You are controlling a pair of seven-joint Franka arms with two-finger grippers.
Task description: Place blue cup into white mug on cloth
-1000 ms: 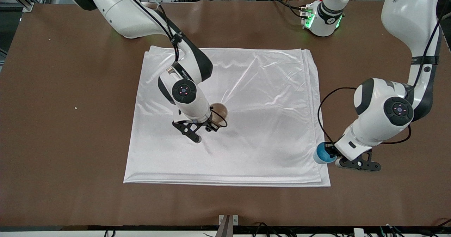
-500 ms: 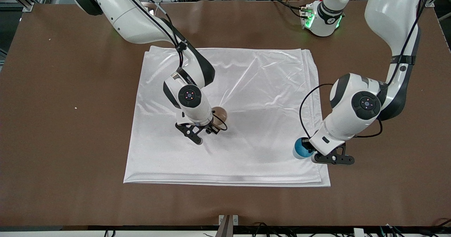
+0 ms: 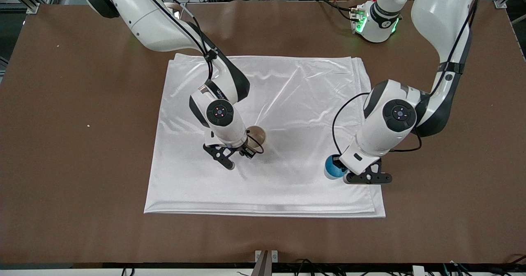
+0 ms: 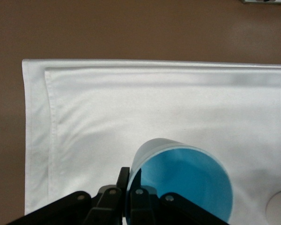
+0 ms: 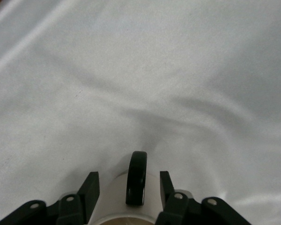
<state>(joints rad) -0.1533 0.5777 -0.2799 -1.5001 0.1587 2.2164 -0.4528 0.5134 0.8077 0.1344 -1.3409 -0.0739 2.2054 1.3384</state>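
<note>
Over glossy creased cloth point(image 3: 296, 103), left gripper point(image 3: 344, 173) jaws pinching tapered blue cup point(image 3: 332, 167), right gripper point(image 5: 126, 187) jaws spread around white mug point(image 3: 257, 135) handle

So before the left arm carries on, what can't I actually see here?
- Front view: the right gripper and wrist hide part of the cream-white ceramic mug.
- Right wrist view: the mug's rim is cut off by the edge.
- Left wrist view: the light-blue handleless cup's base is hidden.

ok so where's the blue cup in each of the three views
Front view: the blue cup is held in the left gripper, over the cloth toward the left arm's end.
Left wrist view: the cup fills the lower middle, bright blue inside showing.
Right wrist view: not in it.
Shared landmark: the cloth.
</note>
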